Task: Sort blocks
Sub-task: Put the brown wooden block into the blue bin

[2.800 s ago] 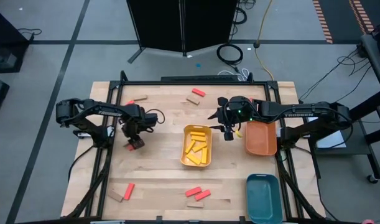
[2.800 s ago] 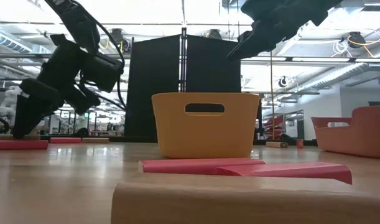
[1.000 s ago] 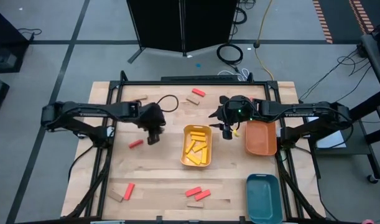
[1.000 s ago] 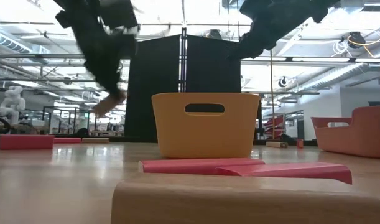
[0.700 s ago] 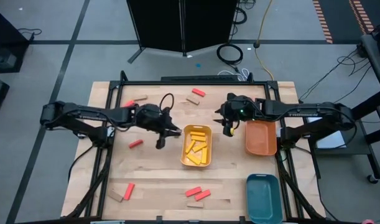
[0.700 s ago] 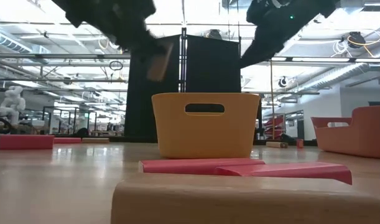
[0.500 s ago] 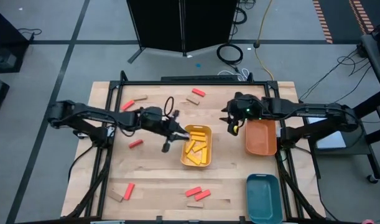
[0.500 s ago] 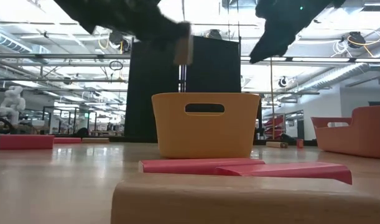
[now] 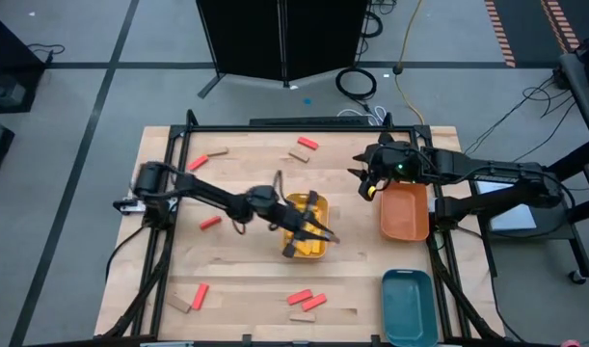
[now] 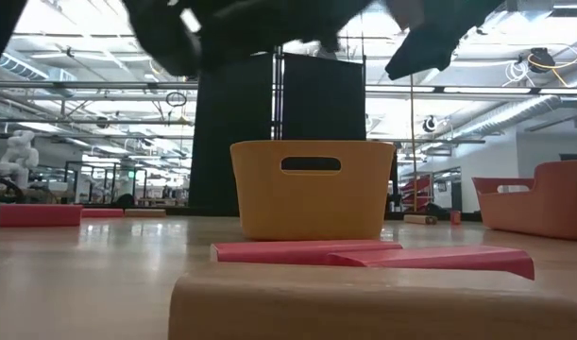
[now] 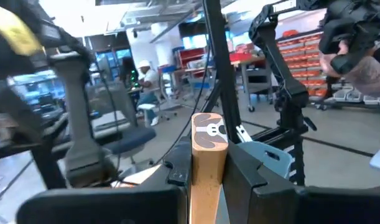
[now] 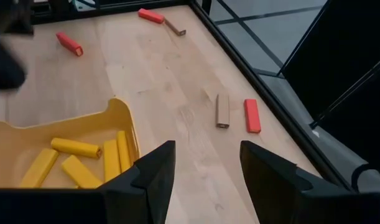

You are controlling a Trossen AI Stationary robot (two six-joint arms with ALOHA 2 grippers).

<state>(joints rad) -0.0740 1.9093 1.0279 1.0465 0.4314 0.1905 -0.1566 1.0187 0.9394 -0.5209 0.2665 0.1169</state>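
Left gripper [image 11: 209, 171] clamps a tan block [image 11: 209, 155] above the yellow tray [image 9: 316, 253]; the right gripper [image 12: 203, 163], fingers spread and empty, hangs beside the orange tray [image 9: 405, 214]. Red and tan blocks [image 9: 306, 300] lie scattered across the wooden table [image 9: 246, 280], shelving and a seated person beyond.

A: The high view looks straight down from well above, taking in the whole pale wooden table [image 9: 246, 280]. The low view sits at tabletop height, facing level across it into the room, with a tan wooden block [image 10: 373, 307] very near its lens.

B: Both show the yellow rounded plastic tray [image 9: 318, 249] [image 10: 312, 189]. The right wrist view looks down at that tray [image 12: 28, 140] too. The left wrist view faces outward into the room.
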